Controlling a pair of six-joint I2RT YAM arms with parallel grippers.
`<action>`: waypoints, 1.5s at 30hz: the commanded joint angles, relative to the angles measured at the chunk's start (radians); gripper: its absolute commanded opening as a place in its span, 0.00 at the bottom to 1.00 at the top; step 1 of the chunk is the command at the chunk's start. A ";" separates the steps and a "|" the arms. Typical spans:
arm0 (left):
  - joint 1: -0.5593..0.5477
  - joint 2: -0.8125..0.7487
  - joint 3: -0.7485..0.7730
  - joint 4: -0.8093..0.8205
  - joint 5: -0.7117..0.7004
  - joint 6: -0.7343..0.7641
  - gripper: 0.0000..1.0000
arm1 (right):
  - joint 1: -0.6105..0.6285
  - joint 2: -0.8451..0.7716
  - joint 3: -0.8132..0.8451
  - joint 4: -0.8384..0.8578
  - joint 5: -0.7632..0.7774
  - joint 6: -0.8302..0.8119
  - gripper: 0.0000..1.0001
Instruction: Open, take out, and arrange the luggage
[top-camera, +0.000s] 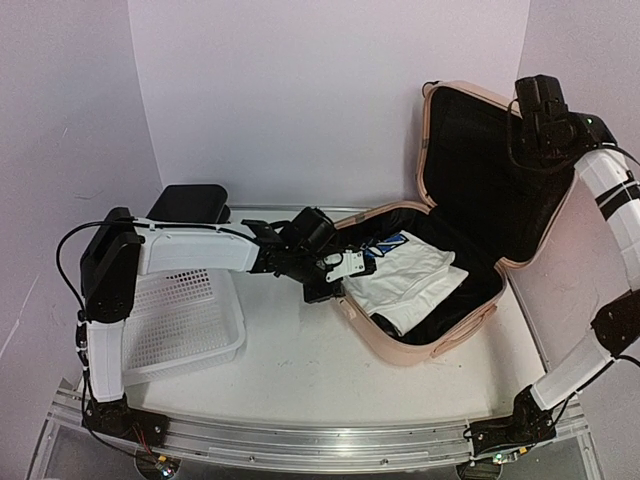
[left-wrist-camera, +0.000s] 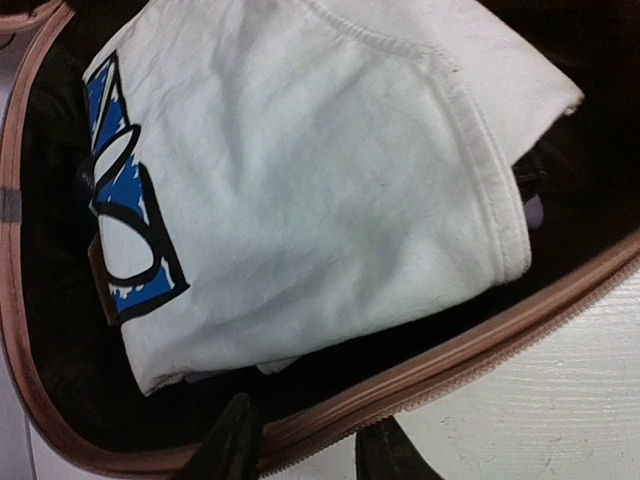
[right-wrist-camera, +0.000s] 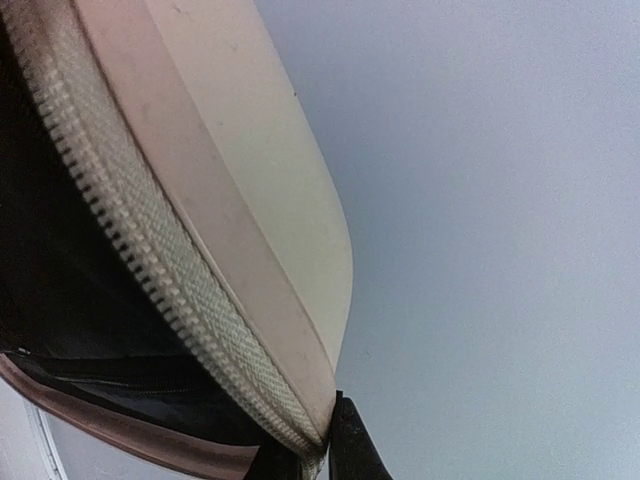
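Note:
The peach-pink luggage (top-camera: 425, 345) lies open at the table's middle right, its black-lined lid (top-camera: 480, 170) standing up. A folded white T-shirt (top-camera: 405, 280) with a blue print rests in the base on dark items. My left gripper (top-camera: 335, 285) is at the base's left rim. In the left wrist view its fingers (left-wrist-camera: 308, 415) straddle the pink zipper rim (left-wrist-camera: 480, 330), one inside and one outside, partly open, just below the T-shirt (left-wrist-camera: 320, 170). My right gripper (top-camera: 530, 115) is up at the lid's top edge. In the right wrist view it (right-wrist-camera: 320, 440) pinches the lid's edge (right-wrist-camera: 250, 200).
A white mesh basket (top-camera: 180, 320) sits on the left of the table under my left arm. A black box (top-camera: 188, 203) stands behind it near the back wall. Purple walls close in the back and both sides.

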 joint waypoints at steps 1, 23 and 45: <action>0.096 0.046 0.104 -0.007 -0.235 -0.211 0.48 | -0.013 -0.101 -0.041 -0.011 0.083 -0.014 0.00; 0.109 0.048 0.166 -0.078 -0.034 -1.536 0.96 | -0.015 -0.223 -0.161 -0.087 -0.144 0.071 0.00; 0.045 0.464 0.667 -0.204 0.114 -1.119 0.26 | -0.025 -0.070 0.044 -0.039 -0.106 0.079 0.20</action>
